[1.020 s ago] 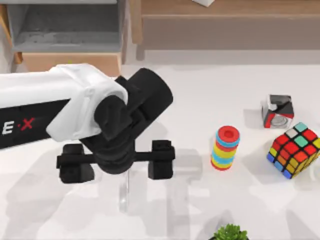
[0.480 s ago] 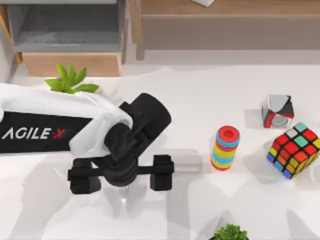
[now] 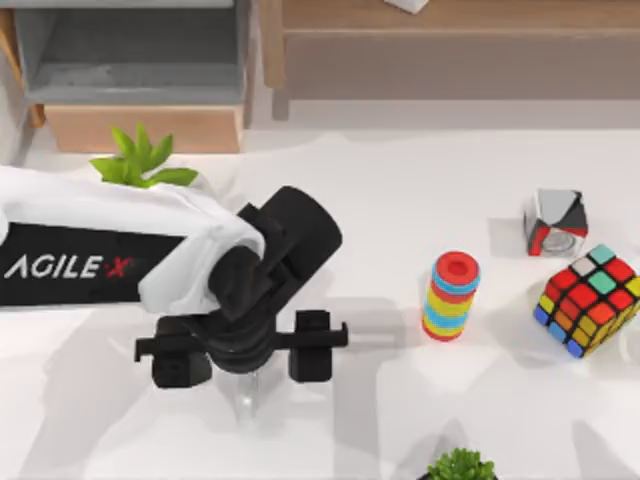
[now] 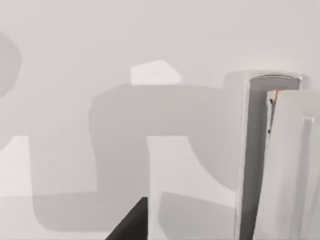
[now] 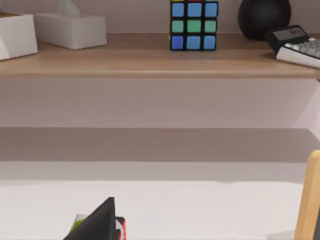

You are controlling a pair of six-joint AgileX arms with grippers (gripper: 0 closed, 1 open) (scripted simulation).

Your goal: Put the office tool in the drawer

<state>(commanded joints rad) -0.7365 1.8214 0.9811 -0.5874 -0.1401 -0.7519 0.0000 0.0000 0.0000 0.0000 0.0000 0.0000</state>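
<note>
The office tool [image 3: 247,398] is a slim glassy bar lying on the white table at the front left, running front to back. My left gripper [image 3: 246,354] hangs right over its far end, open, with one black finger on each side of the bar and clear gaps between. In the left wrist view the office tool [image 4: 257,160] shows close up as a grey glassy strip. The drawer [image 3: 130,75] stands pulled out at the back left, grey inside, with its tan front panel [image 3: 145,128] facing the table. My right arm is parked off to the side.
A small green plant [image 3: 140,160] stands between the drawer and my left arm. A coloured ring stack [image 3: 452,295], a puzzle cube [image 3: 590,300] and a black-red-silver cube [image 3: 555,222] sit on the right. A brown shelf [image 3: 450,40] runs along the back. Another plant [image 3: 460,466] is at the front edge.
The left gripper's fingers have drawn closer together around the bar. Over the last second the arm swung down, uncovering the plant.
</note>
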